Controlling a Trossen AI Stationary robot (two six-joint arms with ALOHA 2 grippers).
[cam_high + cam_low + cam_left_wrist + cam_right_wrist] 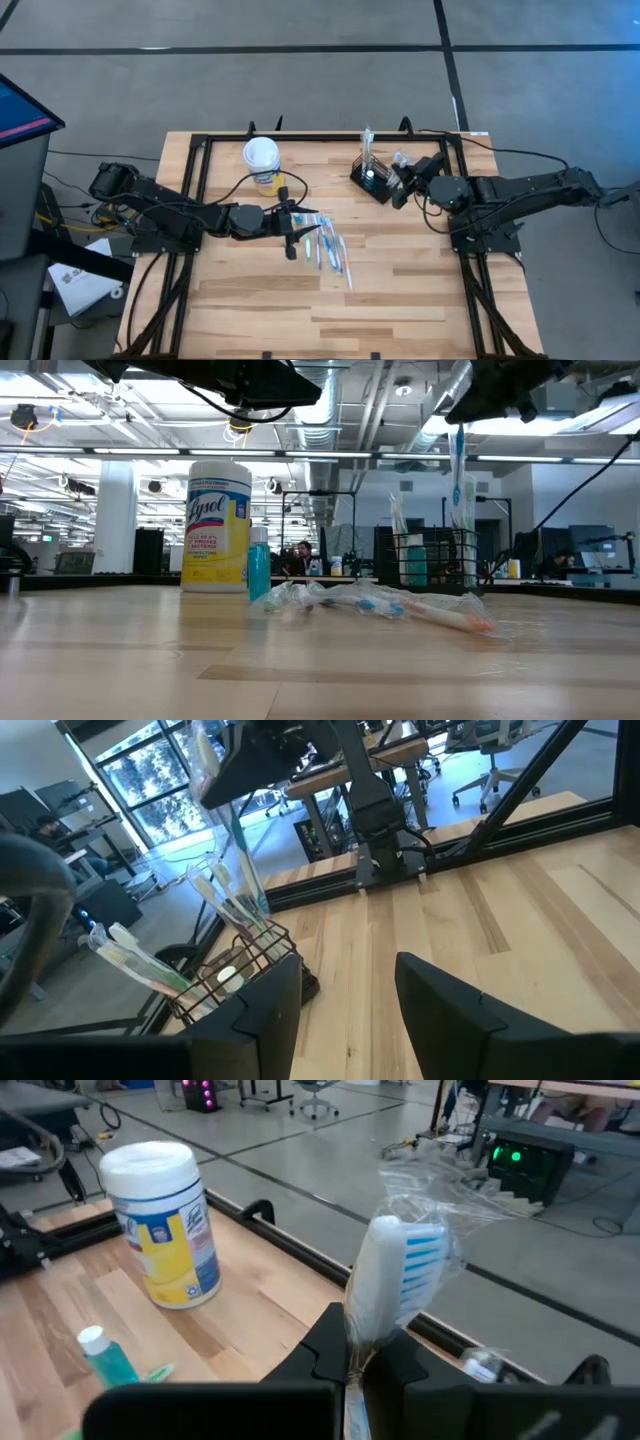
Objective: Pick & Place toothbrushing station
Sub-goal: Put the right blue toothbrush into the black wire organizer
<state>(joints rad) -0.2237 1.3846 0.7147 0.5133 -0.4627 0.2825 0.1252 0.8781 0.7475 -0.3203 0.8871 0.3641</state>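
The toothbrushing station, a black wire-mesh caddy [373, 180] [436, 560] [240, 970], rests on its base at the table's far right, with several wrapped toothbrushes standing in it. My right gripper [402, 188] [362, 1365] hovers just beside and above it, shut on a wrapped blue-and-white toothbrush [395, 1270] [457, 460]. My left gripper [293, 228] [345, 1010] hangs open and holds nothing. It is over the far end of a pile of wrapped toothbrushes [328, 245] [400, 605] lying flat mid-table. My right gripper pinches the toothbrush's wrapped handle just below the head [368, 1330] between its two fingers [325, 1348]. The bristle head [420, 1260] sticks out past the fingertips inside its clear wrapper. The brush is lifted clear and stands roughly upright above the station.
A yellow wipes canister with a white lid [262, 160] [219, 525] stands at the far left, with a small teal bottle [259, 565] [105, 1360] beside it. A black frame [200, 145] rims the table. Bare wood lies along the near side [330, 320].
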